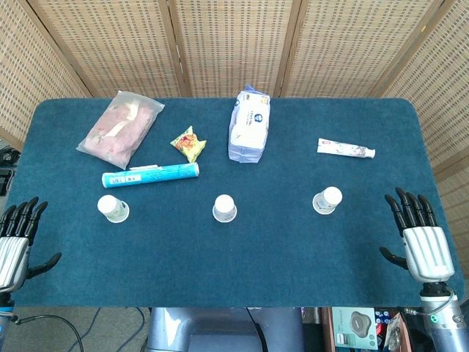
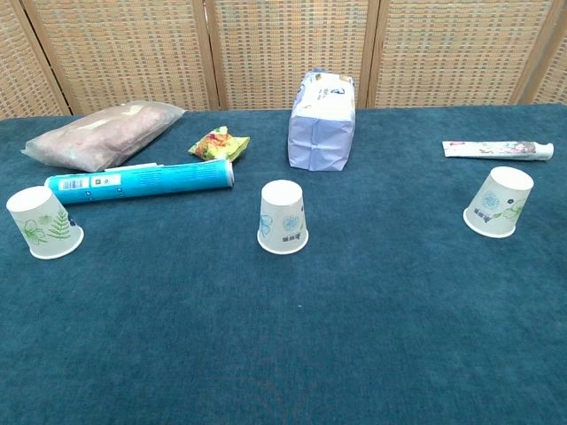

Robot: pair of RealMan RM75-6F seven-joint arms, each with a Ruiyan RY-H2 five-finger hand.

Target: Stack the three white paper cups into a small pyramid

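Note:
Three white paper cups stand upside down in a row on the blue table: the left cup (image 1: 113, 208) (image 2: 42, 222), the middle cup (image 1: 224, 208) (image 2: 283, 216) and the right cup (image 1: 327, 200) (image 2: 498, 202). They are well apart from one another. My left hand (image 1: 17, 238) hovers over the table's front left corner, fingers spread and holding nothing. At the front right edge my right hand (image 1: 419, 233) is likewise spread and holds nothing, to the right of the right cup. Neither hand shows in the chest view.
Behind the cups lie a teal tube (image 1: 150, 174) (image 2: 139, 181), a pink plastic bag (image 1: 121, 127) (image 2: 104, 135), a small yellow snack packet (image 1: 188, 143) (image 2: 213, 142), a white wipes pack (image 1: 248, 125) (image 2: 322, 123) and a toothpaste tube (image 1: 346, 148) (image 2: 497, 150). A wicker screen (image 1: 234, 44) backs the table.

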